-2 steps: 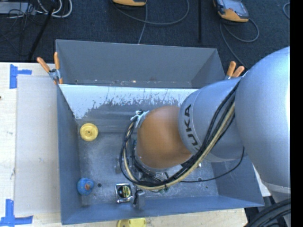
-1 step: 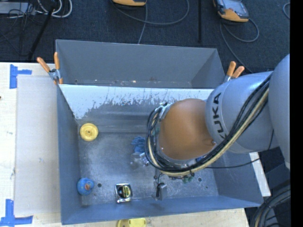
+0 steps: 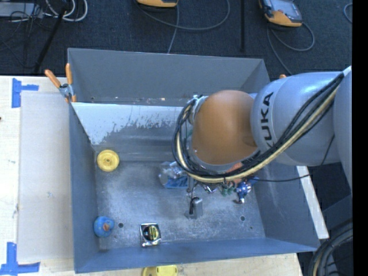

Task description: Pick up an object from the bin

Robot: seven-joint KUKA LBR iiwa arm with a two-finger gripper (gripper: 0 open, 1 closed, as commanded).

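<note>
My gripper [image 3: 194, 207] hangs below the orange-covered wrist, over the bare floor in the middle of the bin's front half. Nothing shows in it. Just up and left of it lies a blue and clear crumpled thing [image 3: 172, 176], partly under the wrist. To the right, a small blue and multicoloured thing [image 3: 244, 190] peeks out from under the arm. A small chrome and yellow tape measure [image 3: 150, 233] lies near the front wall, down and left of the gripper.
A yellow round disc-like thing [image 3: 107, 160] lies at the left wall. A blue round thing with an orange spot [image 3: 103, 226] sits in the front left corner. The arm and its cables cover the bin's right middle.
</note>
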